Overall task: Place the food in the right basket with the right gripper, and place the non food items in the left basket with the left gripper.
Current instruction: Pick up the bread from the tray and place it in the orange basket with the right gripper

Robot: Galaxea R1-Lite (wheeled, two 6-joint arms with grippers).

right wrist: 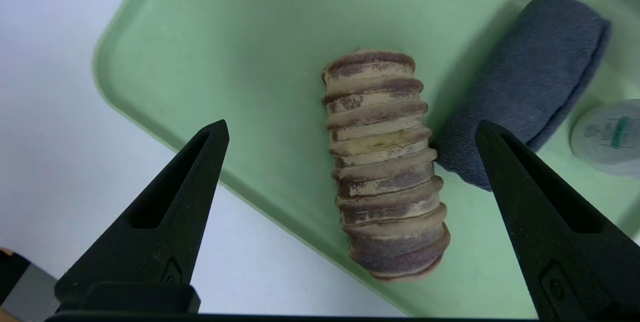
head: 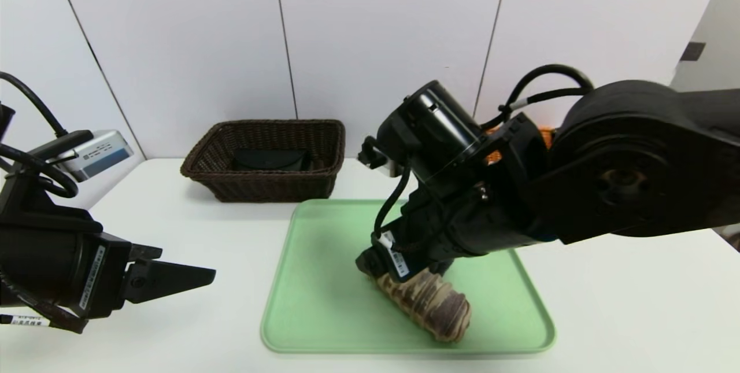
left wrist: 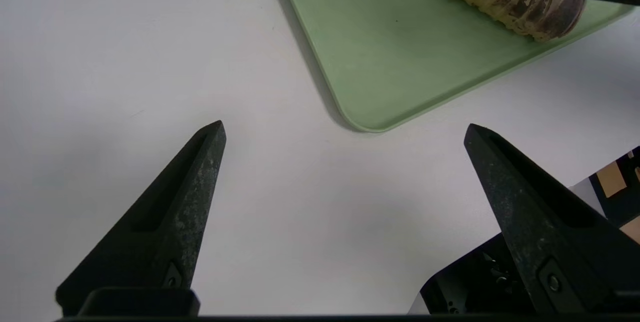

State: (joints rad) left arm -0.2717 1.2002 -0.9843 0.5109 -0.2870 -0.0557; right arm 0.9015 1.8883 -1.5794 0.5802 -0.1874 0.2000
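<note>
A ridged brown-and-cream food roll (head: 430, 303) (right wrist: 385, 162) lies on the green tray (head: 324, 280) near its front edge. My right gripper (right wrist: 350, 123) hangs open just above the roll, fingers on either side of it and not touching. A dark blue cloth pouch (right wrist: 530, 82) lies against the roll, and a small white container (right wrist: 607, 137) stands beyond the pouch. My left gripper (head: 211, 273) (left wrist: 345, 130) is open over bare table, left of the tray's (left wrist: 390, 52) front corner. The left basket (head: 263, 185) is brown wicker, at the back. The right basket is hidden behind my right arm.
A dark flat item (head: 269, 159) lies inside the left basket. The white table (head: 191, 228) spreads between the left gripper, that basket and the tray. A white panelled wall closes off the back.
</note>
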